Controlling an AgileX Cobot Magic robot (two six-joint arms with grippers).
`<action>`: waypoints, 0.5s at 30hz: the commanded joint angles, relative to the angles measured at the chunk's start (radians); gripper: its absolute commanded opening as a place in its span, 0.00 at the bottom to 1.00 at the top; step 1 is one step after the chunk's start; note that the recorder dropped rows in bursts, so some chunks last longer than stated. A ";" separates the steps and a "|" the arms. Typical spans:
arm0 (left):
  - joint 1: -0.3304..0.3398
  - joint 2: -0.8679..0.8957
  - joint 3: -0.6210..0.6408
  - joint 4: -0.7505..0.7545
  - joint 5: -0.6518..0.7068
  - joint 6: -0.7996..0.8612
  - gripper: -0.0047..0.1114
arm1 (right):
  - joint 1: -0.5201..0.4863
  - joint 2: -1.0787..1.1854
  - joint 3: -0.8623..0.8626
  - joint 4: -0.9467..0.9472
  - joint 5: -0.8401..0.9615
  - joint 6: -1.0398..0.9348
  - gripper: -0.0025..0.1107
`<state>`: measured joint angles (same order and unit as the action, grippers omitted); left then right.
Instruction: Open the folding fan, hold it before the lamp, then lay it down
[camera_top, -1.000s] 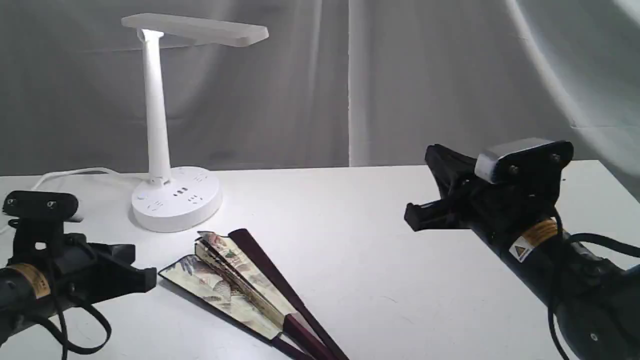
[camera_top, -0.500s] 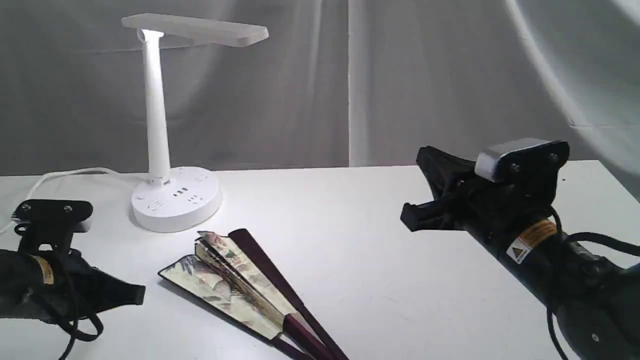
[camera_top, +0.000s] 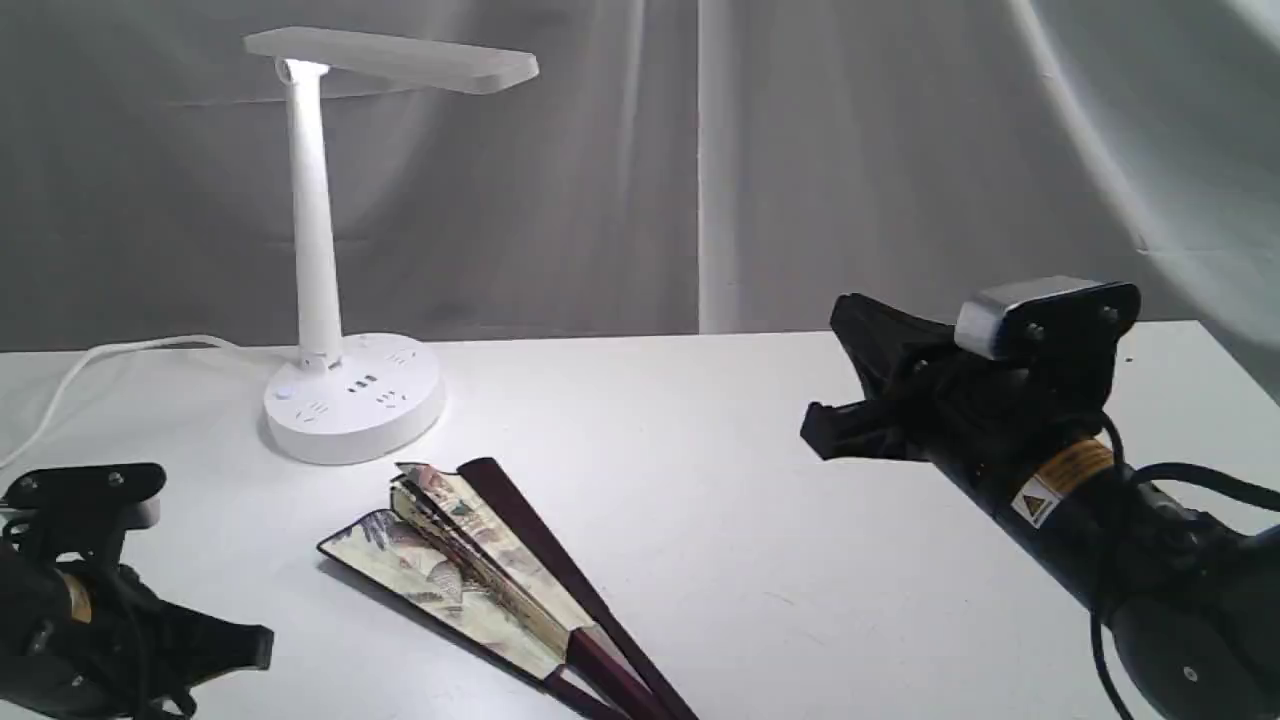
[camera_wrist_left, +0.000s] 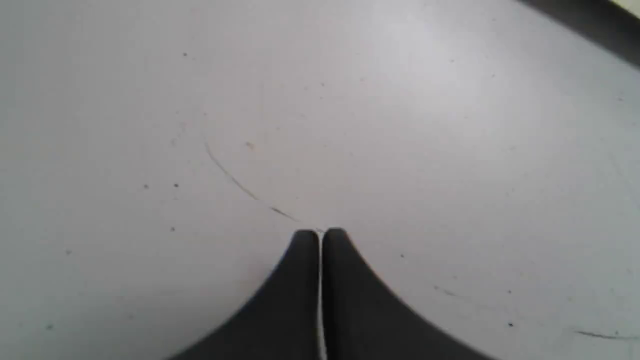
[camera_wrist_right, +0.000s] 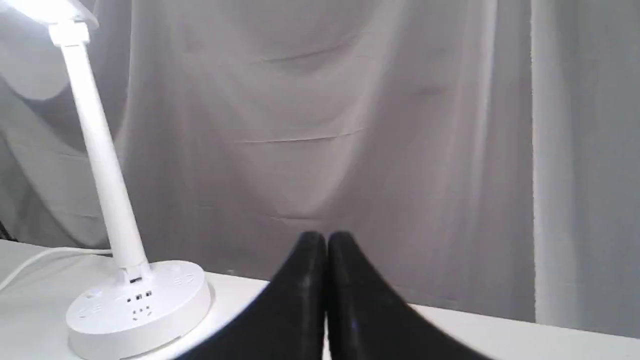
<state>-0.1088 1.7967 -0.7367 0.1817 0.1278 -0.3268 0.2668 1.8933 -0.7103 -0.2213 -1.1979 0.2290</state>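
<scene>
Two tools: left tool (camera_top: 255, 648), near left and low over the desk (camera_top: 750, 520), tips pressed together on nothing; right tool (camera_top: 815, 437), raised at right, likewise closed and empty. One folding fan (camera_top: 480, 575) lies partly spread near centre, apart from both. Farther left, one lamp (camera_top: 315, 250), upright and lit; one grey curtain (camera_top: 850, 150) behind.

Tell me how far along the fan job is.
Done: nothing certain. The folding fan lies only partly spread on the table, near the base of the lamp. In hand: nothing; the left gripper and right gripper are shut, empty, clear of it. Left: likely everything, opening, holding up, laying down, unless this is the final lay-down.
</scene>
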 joint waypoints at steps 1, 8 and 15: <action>-0.001 -0.002 0.027 -0.049 -0.022 -0.013 0.04 | 0.002 -0.001 -0.040 -0.045 0.051 0.035 0.02; -0.001 -0.002 0.027 -0.071 0.038 -0.006 0.04 | 0.002 -0.001 -0.207 -0.233 0.425 0.215 0.02; -0.001 -0.002 0.029 -0.068 -0.115 0.048 0.04 | 0.002 -0.001 -0.210 -0.238 0.429 0.220 0.02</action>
<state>-0.1088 1.7967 -0.7121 0.1192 0.0701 -0.2898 0.2668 1.8933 -0.9152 -0.4484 -0.7785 0.4450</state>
